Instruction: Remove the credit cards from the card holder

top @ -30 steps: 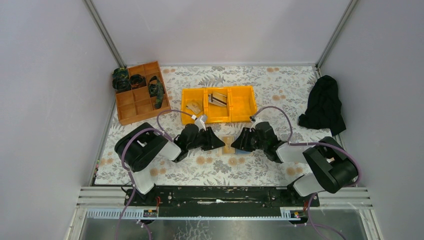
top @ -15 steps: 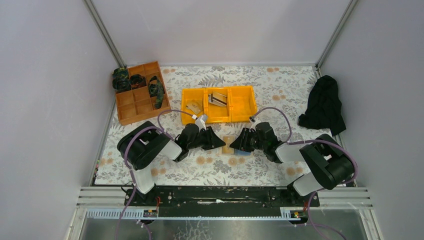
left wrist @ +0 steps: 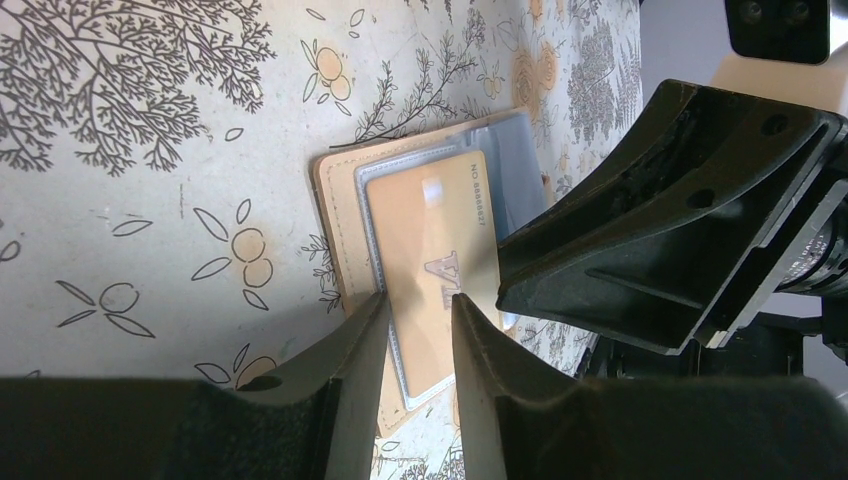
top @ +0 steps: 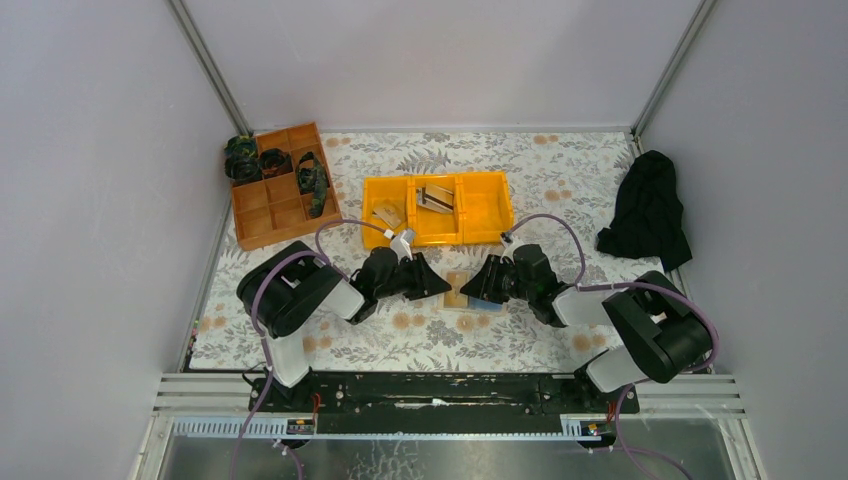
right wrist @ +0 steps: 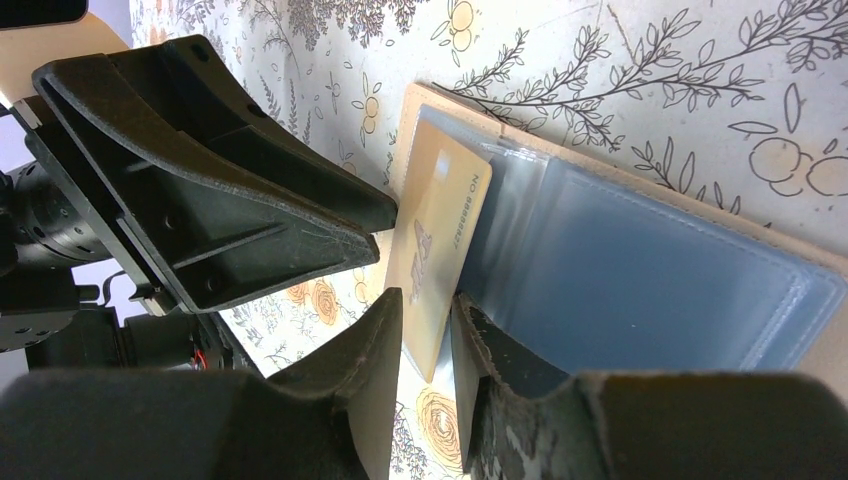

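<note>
Right wrist: right tool (right wrist: 428, 310) is straddling the tan card (right wrist: 445, 215), clenched or not I cannot tell; next is pulling it from the card holder (right wrist: 650, 270).

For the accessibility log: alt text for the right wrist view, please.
A tan credit card tilts up from the open card holder, its near end between the right gripper's fingers. The holder lies on a floral tablecloth; the left gripper sits close at the card's left.
</note>
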You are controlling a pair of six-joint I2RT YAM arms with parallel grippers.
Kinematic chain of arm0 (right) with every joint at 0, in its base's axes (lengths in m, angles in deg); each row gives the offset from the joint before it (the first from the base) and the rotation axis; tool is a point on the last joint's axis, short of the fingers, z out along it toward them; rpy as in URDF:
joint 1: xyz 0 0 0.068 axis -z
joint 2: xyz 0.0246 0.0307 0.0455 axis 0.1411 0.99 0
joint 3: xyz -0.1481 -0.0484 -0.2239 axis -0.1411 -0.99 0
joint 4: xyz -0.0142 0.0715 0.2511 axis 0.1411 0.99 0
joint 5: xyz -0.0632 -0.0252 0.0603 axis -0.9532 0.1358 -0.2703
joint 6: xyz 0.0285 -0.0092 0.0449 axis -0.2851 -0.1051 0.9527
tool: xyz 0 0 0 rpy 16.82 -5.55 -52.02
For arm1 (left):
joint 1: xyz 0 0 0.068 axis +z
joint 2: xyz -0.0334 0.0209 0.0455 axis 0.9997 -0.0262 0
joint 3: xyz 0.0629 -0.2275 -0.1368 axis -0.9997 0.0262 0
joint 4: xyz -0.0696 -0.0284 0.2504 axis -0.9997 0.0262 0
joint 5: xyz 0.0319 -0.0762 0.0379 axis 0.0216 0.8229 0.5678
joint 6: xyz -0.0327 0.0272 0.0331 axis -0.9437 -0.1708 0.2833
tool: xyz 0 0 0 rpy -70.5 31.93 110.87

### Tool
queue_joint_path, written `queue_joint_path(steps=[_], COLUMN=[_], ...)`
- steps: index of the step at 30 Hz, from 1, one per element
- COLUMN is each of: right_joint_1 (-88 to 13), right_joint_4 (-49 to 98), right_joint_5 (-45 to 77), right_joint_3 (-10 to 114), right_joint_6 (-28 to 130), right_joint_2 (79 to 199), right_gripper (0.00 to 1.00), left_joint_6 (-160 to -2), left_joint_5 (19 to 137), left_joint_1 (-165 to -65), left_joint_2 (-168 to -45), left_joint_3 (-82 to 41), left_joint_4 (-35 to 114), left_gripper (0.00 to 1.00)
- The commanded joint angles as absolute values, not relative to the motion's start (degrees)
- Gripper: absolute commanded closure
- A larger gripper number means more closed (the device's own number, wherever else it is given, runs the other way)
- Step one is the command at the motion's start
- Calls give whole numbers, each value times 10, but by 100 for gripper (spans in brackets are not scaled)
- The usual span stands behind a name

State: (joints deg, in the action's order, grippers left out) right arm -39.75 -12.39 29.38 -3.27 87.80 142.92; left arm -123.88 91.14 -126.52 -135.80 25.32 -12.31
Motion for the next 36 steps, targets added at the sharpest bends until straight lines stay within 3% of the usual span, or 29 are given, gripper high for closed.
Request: queue_joint_path(steps=[1,12,36], right_joint_1=[-397,-396,-396], right_joint_4=[-158,-168,-265], right_joint_5=[311,319,359], right_joint_3=[-26,-20,-22], right_joint_6=[880,880,913], right_joint_2=[1415,1426,1479], right_gripper=[69,71,73], left_joint_6=[-1234,-1237,-1238], left_joint_5=[916,922,927], left_joint_1=[-1265,-1265,-1265], left_joint_2=[-1377,-1381,-1388], left_joint_3=[247,247,240], left_joint_4=[-123,-128,-124], left_gripper=[63,68,68])
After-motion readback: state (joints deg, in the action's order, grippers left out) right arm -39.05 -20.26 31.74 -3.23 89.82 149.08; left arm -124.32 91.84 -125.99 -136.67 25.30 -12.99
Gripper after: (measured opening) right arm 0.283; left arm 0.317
